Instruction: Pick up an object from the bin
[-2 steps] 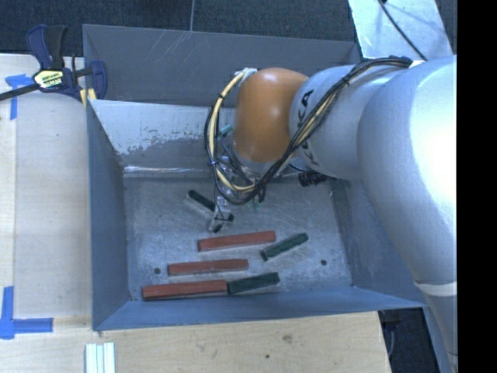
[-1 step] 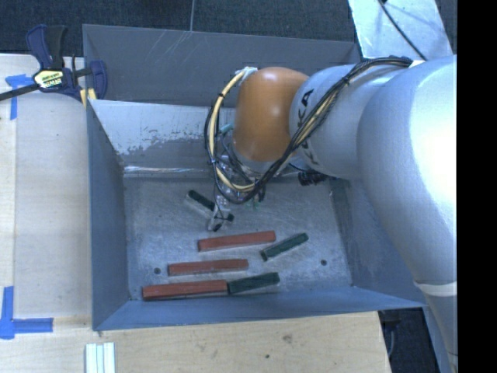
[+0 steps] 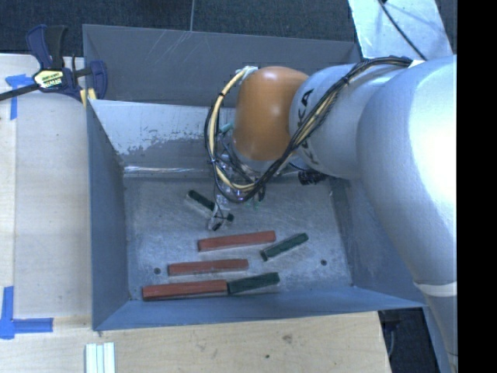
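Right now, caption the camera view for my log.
Arm low in grey bin beside a small dark stick; three red-brown bars and two green sticks lie nearby.

The arm (image 3: 373, 138) comes in from three o'clock, its orange cover (image 3: 264, 115) hanging above the grey bin (image 3: 105, 231). The gripper (image 3: 219, 217) sits low near the middle of the floor. At its ten o'clock, just beside it, lies a small black stick (image 3: 200, 199). Toward six o'clock there are three reddish-brown bars, roughly parallel: the upper bar (image 3: 235, 242), the middle bar (image 3: 207, 267) and the lower bar (image 3: 185, 290). A dark green stick (image 3: 283, 245) lies at four o'clock, and a dark green block (image 3: 252, 284) meets the lower bar's right end.
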{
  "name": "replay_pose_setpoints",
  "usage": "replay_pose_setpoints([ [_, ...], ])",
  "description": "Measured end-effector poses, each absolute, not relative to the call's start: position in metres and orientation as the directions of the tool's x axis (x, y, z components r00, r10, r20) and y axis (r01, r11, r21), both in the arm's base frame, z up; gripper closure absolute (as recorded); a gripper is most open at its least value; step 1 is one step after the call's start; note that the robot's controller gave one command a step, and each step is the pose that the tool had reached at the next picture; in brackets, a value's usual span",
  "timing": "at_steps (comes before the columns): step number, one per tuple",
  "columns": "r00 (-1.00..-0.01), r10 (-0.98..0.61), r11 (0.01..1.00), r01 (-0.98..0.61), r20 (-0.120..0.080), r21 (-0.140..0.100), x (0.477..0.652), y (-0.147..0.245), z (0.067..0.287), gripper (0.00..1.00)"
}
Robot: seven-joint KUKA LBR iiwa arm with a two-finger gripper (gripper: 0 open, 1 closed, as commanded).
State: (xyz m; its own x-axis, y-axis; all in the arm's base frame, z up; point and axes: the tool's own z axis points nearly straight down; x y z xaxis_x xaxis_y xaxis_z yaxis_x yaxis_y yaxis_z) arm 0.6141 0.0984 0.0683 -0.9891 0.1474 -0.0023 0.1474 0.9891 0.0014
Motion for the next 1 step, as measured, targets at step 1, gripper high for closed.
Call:
replay_pose_setpoints([
  [1,-0.989,0.149,0.989,0.149,-0.005,0.002,0.6151,0.0980,0.0688,0.00],
])
